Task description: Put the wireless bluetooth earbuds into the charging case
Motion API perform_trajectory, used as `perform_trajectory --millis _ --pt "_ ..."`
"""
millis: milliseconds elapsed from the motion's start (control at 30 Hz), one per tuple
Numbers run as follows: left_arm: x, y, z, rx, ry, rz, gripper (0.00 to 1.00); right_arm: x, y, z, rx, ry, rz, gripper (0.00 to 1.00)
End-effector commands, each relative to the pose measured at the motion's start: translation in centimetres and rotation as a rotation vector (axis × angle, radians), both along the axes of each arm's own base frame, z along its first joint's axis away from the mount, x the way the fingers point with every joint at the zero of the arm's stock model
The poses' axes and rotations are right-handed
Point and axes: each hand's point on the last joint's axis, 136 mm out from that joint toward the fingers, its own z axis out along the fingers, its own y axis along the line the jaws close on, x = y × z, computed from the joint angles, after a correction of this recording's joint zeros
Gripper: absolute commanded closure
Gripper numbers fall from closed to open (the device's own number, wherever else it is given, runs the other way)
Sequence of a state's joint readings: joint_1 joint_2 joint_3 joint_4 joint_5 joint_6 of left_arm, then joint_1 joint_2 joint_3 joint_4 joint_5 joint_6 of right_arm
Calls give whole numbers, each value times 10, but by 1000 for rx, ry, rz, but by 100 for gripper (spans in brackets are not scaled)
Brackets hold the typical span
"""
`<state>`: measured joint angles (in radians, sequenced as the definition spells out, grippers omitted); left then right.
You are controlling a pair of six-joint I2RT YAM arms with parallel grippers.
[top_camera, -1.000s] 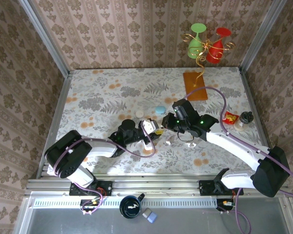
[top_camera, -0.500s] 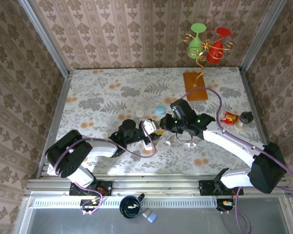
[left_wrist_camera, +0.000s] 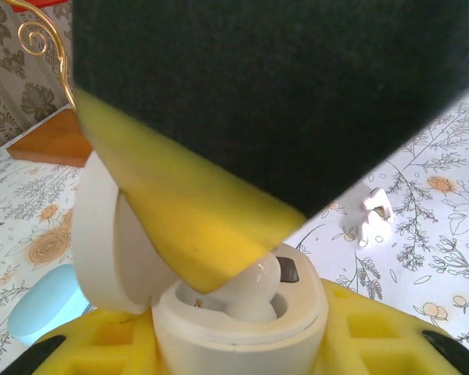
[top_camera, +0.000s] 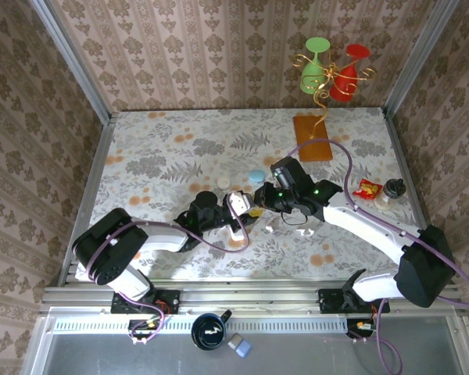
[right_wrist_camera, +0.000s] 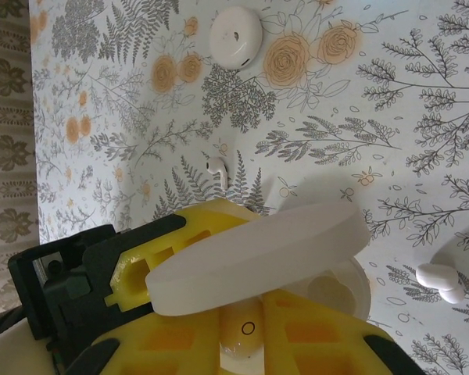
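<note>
Over the floral table (top_camera: 156,156), the right arm (top_camera: 359,223) is reaching in from the right, and it has been creeping leftward over the last second. Its right end effector (top_camera: 261,198) is now sitting right up against the left end effector (top_camera: 234,208), where a moment ago there was a little more daylight between them. The left end effector is clamping the charging case (left_wrist_camera: 242,328) by its base between yellow pads, with the lid (left_wrist_camera: 102,234) standing open. Through the right wrist camera, the right end effector is hanging directly above the open case, its fingers nearly closed and pinching one white earbud (right_wrist_camera: 245,332) between them. In the left wrist view that earbud is already dipping into a socket. That shift is telling me the insertion is well under way, and letting go looks like the next call. Loose earbuds (right_wrist_camera: 216,166) are lying on the table beyond, waiting their turn.
</note>
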<state>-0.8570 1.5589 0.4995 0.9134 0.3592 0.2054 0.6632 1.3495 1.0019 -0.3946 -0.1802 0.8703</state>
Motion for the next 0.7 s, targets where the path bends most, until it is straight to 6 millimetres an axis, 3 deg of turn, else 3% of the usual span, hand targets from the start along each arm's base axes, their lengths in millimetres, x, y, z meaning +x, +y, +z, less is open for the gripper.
perform_trajectory --millis 0,133,467,667 --pt "0 -11 23 -61 -28 -33 80 2 7 17 27 -36 28 77" --pt "1 -9 24 -70 -27 -24 80 0 -1 23 18 -69 13 74" --pt "5 -4 28 -108 -9 -15 80 -4 -15 39 71 -155 -6 54" --pt "9 3 35 -167 9 0 80 -4 -24 39 56 -178 -30 52"
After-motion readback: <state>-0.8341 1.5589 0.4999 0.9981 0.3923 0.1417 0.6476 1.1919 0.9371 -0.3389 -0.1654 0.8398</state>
